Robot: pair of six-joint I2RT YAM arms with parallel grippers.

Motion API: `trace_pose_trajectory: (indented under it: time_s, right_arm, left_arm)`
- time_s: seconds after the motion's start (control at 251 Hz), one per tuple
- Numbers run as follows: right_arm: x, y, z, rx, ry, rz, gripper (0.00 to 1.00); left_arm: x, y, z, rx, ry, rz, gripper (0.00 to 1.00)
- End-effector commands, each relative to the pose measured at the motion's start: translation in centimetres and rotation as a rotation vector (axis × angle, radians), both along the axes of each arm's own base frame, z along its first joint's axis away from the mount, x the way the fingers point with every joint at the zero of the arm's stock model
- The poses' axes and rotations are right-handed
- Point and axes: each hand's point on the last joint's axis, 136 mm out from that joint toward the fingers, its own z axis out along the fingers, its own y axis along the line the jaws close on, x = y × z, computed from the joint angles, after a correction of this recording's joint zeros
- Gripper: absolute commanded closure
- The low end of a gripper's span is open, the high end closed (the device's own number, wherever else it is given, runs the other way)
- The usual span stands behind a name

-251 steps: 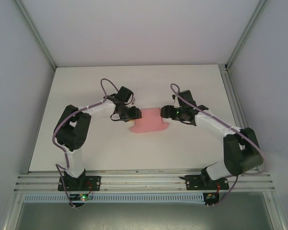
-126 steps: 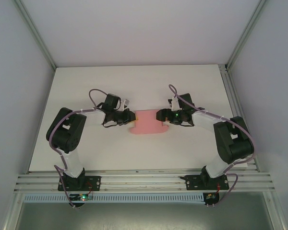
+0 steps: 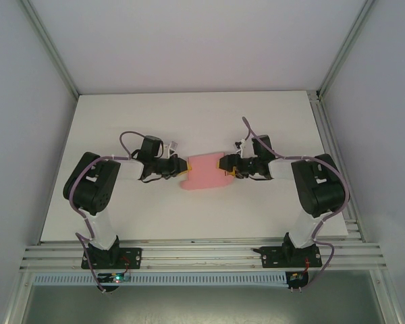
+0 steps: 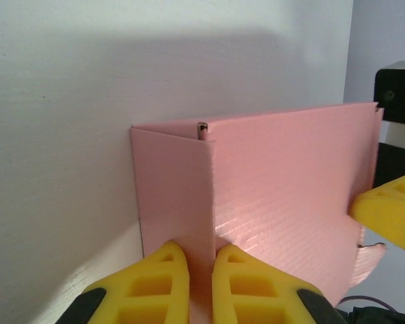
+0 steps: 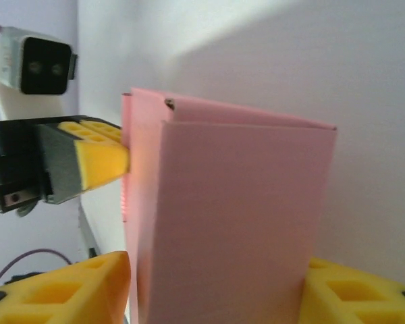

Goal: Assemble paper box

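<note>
The pink thin-card paper box [image 3: 206,172] lies partly folded near the middle of the white flat table [image 3: 121,121], directly between the two grippers, with one wall standing upright in the left wrist view [image 4: 277,196]. The left gripper [image 3: 182,165] meets its left end, yellow fingers [image 4: 163,283] nearly together and pinching a thin upright pink panel edge between them. The right gripper [image 3: 224,164] is at the right end, its fingers set wide with one against each side of the box [image 5: 229,223].
</note>
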Motion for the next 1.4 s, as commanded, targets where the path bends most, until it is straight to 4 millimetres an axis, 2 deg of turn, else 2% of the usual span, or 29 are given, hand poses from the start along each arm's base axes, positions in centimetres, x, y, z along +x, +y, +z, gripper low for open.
trace_pose_trajectory:
  time_s: [0.0,0.056,0.132,0.211,0.311,0.339,0.375,0.439,0.463,0.475,0.487,0.551,0.619,0.71,0.774,0.926,0.978,1.141,1.249,1.281,1.341,1.397]
  right_arm:
    - [0.4,1.5,3.1,0.174,-0.061,0.040,0.43]
    - [0.5,1.7,3.8,0.209,-0.071,0.040,0.46]
    - [0.6,1.7,4.2,0.215,-0.073,0.034,0.56]
    - [0.6,1.6,4.4,0.194,-0.073,0.026,0.58]
    - [0.5,1.0,4.5,0.128,-0.074,0.002,0.59]
    - [0.5,0.8,4.6,0.111,-0.076,-0.008,0.59]
    - [0.6,0.5,4.8,0.092,-0.074,-0.028,0.60]
    - [0.6,0.2,5.0,0.063,-0.047,-0.056,0.63]
    - [0.6,0.1,5.1,0.053,-0.032,-0.070,0.64]
    - [0.6,0.0,5.1,0.049,-0.027,-0.076,0.64]
    - [0.6,0.0,5.2,0.046,-0.020,-0.080,0.64]
    - [0.6,-0.2,5.4,0.045,0.023,-0.104,0.64]
    - [0.9,-0.2,6.1,0.073,0.074,-0.139,0.64]
    - [1.2,-0.3,6.7,0.112,0.169,-0.171,0.65]
    - [1.4,-0.3,7.2,0.117,0.216,-0.170,0.67]
    - [2.1,-0.7,9.3,0.123,0.258,-0.199,0.68]
    - [2.5,-1.2,9.9,0.141,0.283,-0.242,0.68]
    - [2.1,-0.8,10.9,0.220,0.373,-0.263,0.67]
    - [1.4,-0.7,11.3,0.247,0.422,-0.267,0.67]
    - [1.3,-0.5,11.6,0.257,0.420,-0.260,0.67]
    - [1.1,-0.5,12.0,0.264,0.414,-0.254,0.67]
    - [0.9,-0.6,12.0,0.263,0.416,-0.260,0.67]
  left_arm:
    - [-0.3,0.5,-1.0,0.020,0.022,0.014,0.92]
    - [0.0,0.5,-0.7,0.008,0.011,0.022,0.92]
    - [0.4,0.4,-0.1,0.004,-0.012,0.027,0.89]
    - [1.0,0.5,1.0,0.017,-0.062,0.033,0.83]
    - [2.3,1.3,3.5,0.091,-0.177,0.052,0.76]
    - [2.7,1.6,4.5,0.117,-0.225,0.059,0.66]
    - [3.3,2.0,5.9,0.154,-0.306,0.064,0.39]
    - [4.2,2.9,8.6,0.239,-0.451,0.083,0.22]
    - [4.3,3.0,9.6,0.270,-0.517,0.076,0.12]
    - [4.3,3.1,10.1,0.287,-0.549,0.075,0.03]
    - [4.3,3.2,10.6,0.305,-0.583,0.073,0.00]
    - [4.1,3.2,13.1,0.406,-0.767,0.052,0.00]
    - [2.7,1.6,15.1,0.537,-0.999,-0.052,0.00]
    - [-0.1,-2.0,15.8,0.712,-1.268,-0.297,0.00]
    - [-1.4,-3.7,15.6,0.800,-1.369,-0.417,0.00]
    - [-3.6,-5.9,14.3,0.847,-1.444,-0.572,0.00]
    - [-3.8,-6.3,14.1,0.897,-1.447,-0.577,0.00]
    - [-2.5,-6.4,15.3,1.006,-1.613,-0.409,0.00]
    - [-2.0,-6.3,14.3,1.077,-1.605,-0.453,0.02]
    - [-1.8,-6.4,13.8,1.092,-1.602,-0.473,0.05]
    - [-1.3,-6.4,13.2,1.123,-1.584,-0.475,0.18]
    - [-1.1,-6.3,13.1,1.137,-1.563,-0.463,0.23]
